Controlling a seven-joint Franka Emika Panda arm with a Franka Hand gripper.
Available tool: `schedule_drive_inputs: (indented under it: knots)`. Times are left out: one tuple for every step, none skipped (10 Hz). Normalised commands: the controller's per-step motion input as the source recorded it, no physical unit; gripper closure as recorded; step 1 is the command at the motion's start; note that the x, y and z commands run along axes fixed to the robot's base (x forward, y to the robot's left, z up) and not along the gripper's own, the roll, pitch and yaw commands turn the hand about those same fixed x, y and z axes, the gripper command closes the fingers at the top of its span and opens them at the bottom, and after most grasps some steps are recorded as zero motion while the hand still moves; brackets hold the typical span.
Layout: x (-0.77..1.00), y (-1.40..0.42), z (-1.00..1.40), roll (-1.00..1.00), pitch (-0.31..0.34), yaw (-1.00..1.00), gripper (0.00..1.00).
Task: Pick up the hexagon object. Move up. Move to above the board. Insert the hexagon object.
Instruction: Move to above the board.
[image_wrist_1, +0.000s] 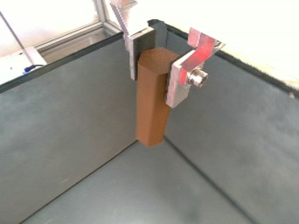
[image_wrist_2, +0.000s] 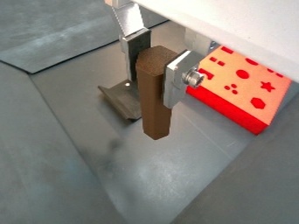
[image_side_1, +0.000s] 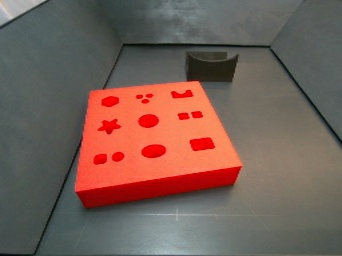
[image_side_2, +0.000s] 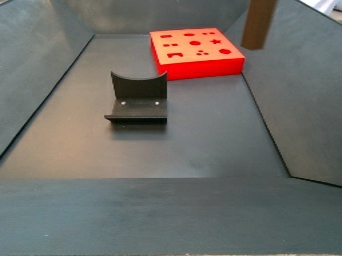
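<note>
My gripper (image_wrist_1: 156, 74) is shut on the hexagon object (image_wrist_1: 151, 105), a slim reddish-brown peg, gripping its upper end so that it hangs upright in the air. Both wrist views show this grip (image_wrist_2: 158, 72), with the peg (image_wrist_2: 156, 101) well above the floor. The red board (image_wrist_2: 242, 87) with its shaped holes lies off to one side of the peg, not under it. In a side view the peg's lower part (image_side_2: 258, 22) hangs to the right of the board (image_side_2: 198, 52), nearer the camera; the gripper is out of frame there. Another side view shows the board (image_side_1: 154, 140) but no gripper or peg.
The dark fixture (image_side_2: 136, 98) stands on the grey floor, apart from the board, and shows below the peg in a wrist view (image_wrist_2: 122, 98) and at the back in a side view (image_side_1: 213, 64). Grey walls (image_wrist_1: 70, 114) enclose the floor.
</note>
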Motion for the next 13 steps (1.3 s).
schedule_drive_inputs:
  knots:
    - [0.18, -1.00, 0.10, 0.15, 0.056, -0.50, 1.00]
    - [0.17, -1.00, 0.10, 0.12, 0.028, -0.32, 1.00]
    - [0.17, -1.00, 0.10, 0.05, 0.001, -0.19, 1.00]
    - [0.17, -1.00, 0.10, 0.02, 0.004, -0.09, 1.00]
    - [0.17, -1.00, 0.10, -0.01, 0.016, -0.05, 1.00]
    - [0.17, -1.00, 0.11, -0.02, 0.018, -0.03, 1.00]
    - [0.17, -1.00, 0.11, -0.01, 0.036, -0.01, 1.00]
    - [0.18, -1.00, 0.12, -0.01, 0.048, 0.00, 1.00]
    - [0.19, -1.00, 0.12, -0.01, 0.073, 0.00, 1.00]
    - [0.20, -1.00, 0.12, -0.01, 0.091, 0.01, 1.00]
    - [0.20, -1.00, 0.12, 0.00, 0.110, 0.01, 1.00]
    - [0.22, -1.00, 0.12, -0.01, 0.124, 0.01, 1.00]
    - [0.23, -1.00, 0.13, 0.00, 0.137, 0.00, 1.00]
